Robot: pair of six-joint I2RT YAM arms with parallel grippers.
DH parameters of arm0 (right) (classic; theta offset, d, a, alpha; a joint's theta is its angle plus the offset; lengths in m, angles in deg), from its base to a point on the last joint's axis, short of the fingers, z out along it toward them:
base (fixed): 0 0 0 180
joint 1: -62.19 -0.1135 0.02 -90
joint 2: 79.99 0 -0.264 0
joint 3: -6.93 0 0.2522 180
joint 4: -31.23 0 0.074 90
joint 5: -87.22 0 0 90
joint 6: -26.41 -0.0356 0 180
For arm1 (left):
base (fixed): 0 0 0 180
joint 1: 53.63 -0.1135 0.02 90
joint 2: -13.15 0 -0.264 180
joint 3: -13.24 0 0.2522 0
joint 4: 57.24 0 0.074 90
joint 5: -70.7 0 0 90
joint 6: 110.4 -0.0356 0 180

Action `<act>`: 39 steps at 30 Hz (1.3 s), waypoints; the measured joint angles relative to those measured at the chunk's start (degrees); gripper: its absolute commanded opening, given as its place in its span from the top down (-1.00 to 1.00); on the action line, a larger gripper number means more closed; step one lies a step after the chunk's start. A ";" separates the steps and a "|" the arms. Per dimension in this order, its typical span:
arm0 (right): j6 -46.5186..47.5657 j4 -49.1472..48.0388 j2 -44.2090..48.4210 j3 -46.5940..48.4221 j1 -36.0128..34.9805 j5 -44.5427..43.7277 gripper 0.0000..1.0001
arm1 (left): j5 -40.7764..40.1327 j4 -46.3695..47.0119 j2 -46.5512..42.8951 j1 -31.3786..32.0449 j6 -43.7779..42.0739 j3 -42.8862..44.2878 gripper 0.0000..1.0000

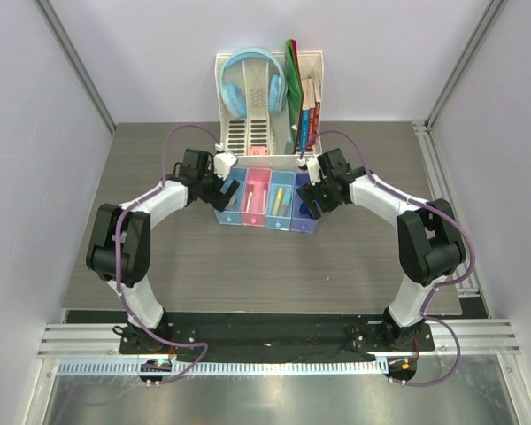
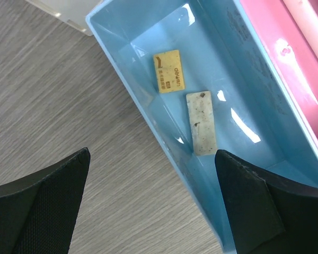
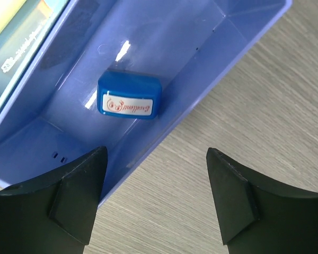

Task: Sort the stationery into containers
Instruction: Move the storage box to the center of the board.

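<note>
Plastic bins (image 1: 267, 223): left gripper (image 1: 223, 193) over row's left end, right gripper (image 1: 308, 202) over its right end.
Blue bin (image 2: 222, 58), L wrist: tan block (image 2: 168, 71) + grey block (image 2: 201, 123) inside; jaws spread, empty.
Purple bin (image 3: 191, 32), R wrist: blue block (image 3: 128, 95) inside; jaws spread, empty.
Next: prob. lift straight up, no sideways drag.

glossy translucent plastic bins (image 1: 255, 219); matt wood-grain table (image 1: 265, 274); rough speckled grey block (image 2: 201, 123).

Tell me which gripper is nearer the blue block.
Right. The right gripper hangs open over the purple bin, with the blue block just ahead of its fingers. The left gripper is at the opposite end, over the blue bin.
</note>
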 measured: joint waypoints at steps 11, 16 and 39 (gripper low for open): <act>0.02 0.55 1.75 -1.70 -0.37 -0.13 -0.61 | 2.08 -2.84 -2.78 3.91 0.92 -2.34 -0.99; 0.04 0.74 3.23 -2.19 -0.46 -0.13 -0.61 | 2.16 -4.33 -4.90 5.99 1.09 -3.41 -1.00; 0.02 0.90 9.53 -8.07 -2.75 -0.68 -0.61 | 2.19 -6.60 -5.57 7.80 1.27 -5.88 -1.00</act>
